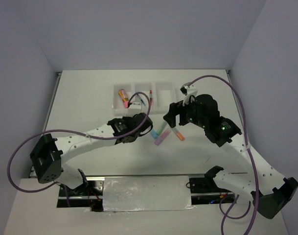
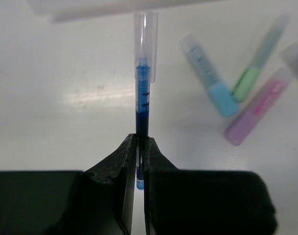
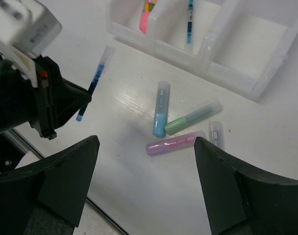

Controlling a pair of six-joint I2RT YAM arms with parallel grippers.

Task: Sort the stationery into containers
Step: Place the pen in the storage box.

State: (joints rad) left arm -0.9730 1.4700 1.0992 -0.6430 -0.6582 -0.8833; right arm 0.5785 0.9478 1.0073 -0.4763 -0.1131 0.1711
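A white three-compartment tray [image 1: 164, 92] sits on the bench [image 1: 85, 98], a pink-orange-yellow piece [image 1: 123, 96] in its left compartment, two thin pens [image 1: 151, 97] in the middle one. Pastel markers [image 1: 161, 134] lie clustered near its front edge.

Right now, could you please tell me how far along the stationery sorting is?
Done: a stubby pink-orange-yellow piece and two thin pens lie in the white translucent three-compartment tray. In hand: the left tool grips a thin blue pen. Left: four chunky pastel markers on the table.
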